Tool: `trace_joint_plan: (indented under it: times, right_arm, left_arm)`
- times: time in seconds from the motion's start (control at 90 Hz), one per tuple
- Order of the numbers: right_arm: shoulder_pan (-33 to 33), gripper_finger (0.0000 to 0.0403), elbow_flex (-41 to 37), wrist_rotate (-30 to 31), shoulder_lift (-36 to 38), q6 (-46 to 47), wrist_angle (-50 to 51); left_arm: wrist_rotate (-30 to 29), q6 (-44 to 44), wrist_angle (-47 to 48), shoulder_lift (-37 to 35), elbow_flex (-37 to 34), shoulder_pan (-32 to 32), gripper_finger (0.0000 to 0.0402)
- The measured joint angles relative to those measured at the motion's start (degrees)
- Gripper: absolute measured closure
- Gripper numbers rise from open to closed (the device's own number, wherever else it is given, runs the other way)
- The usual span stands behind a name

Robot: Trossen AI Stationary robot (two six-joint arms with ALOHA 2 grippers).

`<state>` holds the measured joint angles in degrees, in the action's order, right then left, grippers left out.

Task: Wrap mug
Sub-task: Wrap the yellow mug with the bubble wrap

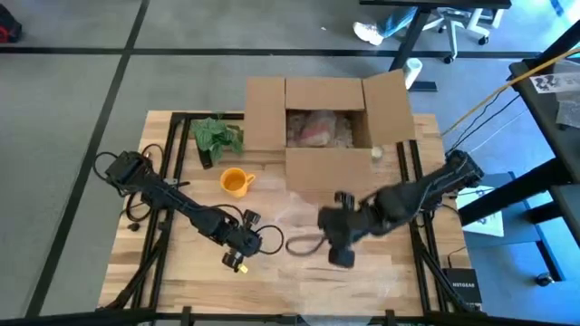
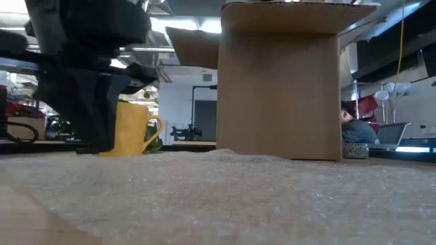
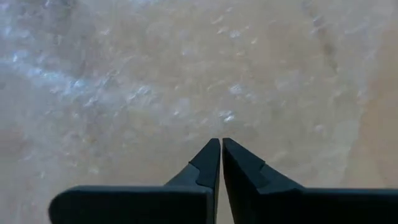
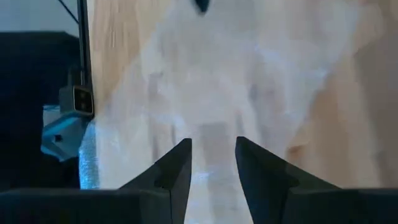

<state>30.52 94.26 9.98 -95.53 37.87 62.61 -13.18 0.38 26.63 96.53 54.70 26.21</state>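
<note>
The yellow mug [image 1: 236, 182] stands upright on the wooden table [image 1: 163, 272], at about 10 o'clock from the table's middle in the high view, just beside the lower left corner of the open cardboard box [image 1: 326, 127] and near a green leafy plant [image 1: 217, 136] that lies at 11 o'clock from it. In the low view the mug [image 2: 134, 128] shows its handle turned toward the box [image 2: 279, 82], and a dark arm stands in front of its other side. A clear sheet of bubble wrap [image 1: 299, 235] lies flat on the table at 6 o'clock from the box, close to the mug. The left gripper [image 1: 243, 252] sits at 7 o'clock of the table's middle, at the sheet's edge; in its wrist view its 2 fingers [image 3: 208, 165] are drawn together with only a hairline between them, tips down against the bubble wrap [image 3: 186, 74], and whether they pinch the film I cannot tell. The right gripper [image 1: 340, 256] hangs over the sheet at 4 o'clock of the middle; its 2 fingers [image 4: 177, 165] stand narrowly apart above the bubble wrap [image 4: 249, 68], holding nothing.
</note>
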Motion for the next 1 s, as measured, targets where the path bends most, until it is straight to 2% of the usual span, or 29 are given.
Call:
trace_joint_plan:
  times: [0.2,0.422,0.611,0.722,0.856,1.0]
  right_arm:
    - [3.9,0.0301,-12.7,0.9,0.0,6.3,-13.7]
    - [5.6,0.0394,-23.0,-2.6,0.0,8.1,-32.3]
    - [6.4,0.0398,-27.0,-3.5,0.0,11.5,-37.5]
    - [7.1,0.04,-29.2,-4.9,0.0,13.5,-41.9]
    - [8.0,0.0402,-30.4,-7.8,-0.6,17.1,-44.5]
    - [8.8,0.0402,-30.8,-11.3,-3.9,19.9,-46.6]
  left_arm:
    - [-1.8,0.6,1.9,0.0,0.0,-1.9,0.0402]
    - [-4.0,1.3,1.6,0.0,0.0,-2.3,0.0402]
    - [-3.2,-1.3,-0.7,0.0,-3.4,-2.4,0.0402]
    - [-0.9,-4.3,-6.0,-0.4,-7.7,-2.9,0.0402]
    - [0.0,-7.7,-10.5,-0.5,-11.6,-2.7,0.0402]
    - [-0.5,-10.4,-11.0,-0.5,-12.2,-1.0,0.0402]
